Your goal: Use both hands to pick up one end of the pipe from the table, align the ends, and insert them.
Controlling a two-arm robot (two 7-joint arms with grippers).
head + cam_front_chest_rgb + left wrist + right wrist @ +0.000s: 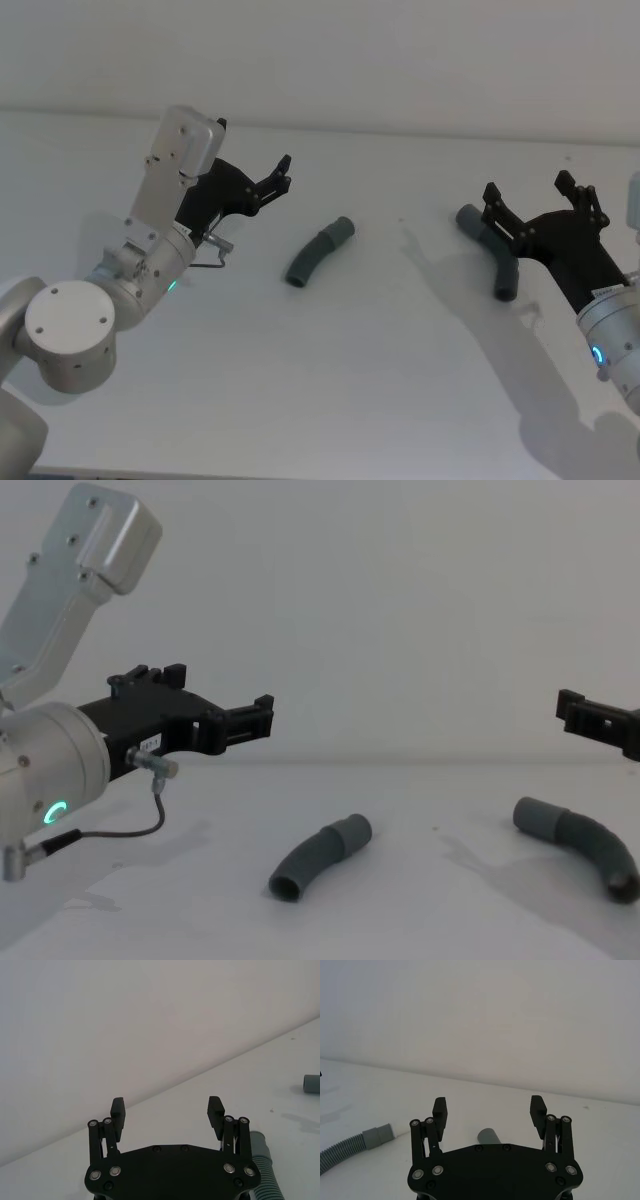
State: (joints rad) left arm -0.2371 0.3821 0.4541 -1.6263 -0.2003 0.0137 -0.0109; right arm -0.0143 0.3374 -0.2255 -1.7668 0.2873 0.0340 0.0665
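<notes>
White table (350,380) runs back to a pale wall (400,50); you have the middle pipe piece (318,252) lying free at centre, and the right pipe piece (492,248) at three o'clock, partly covered by the right gripper (527,190), its fingers spread wide above it. Your left gripper (284,173) hangs at ten o'clock, fingers apart, holding nothing.

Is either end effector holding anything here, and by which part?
Nothing. The left end effector and right end effector are open above the table; the middle pipe piece and the right pipe piece lie on it.
</notes>
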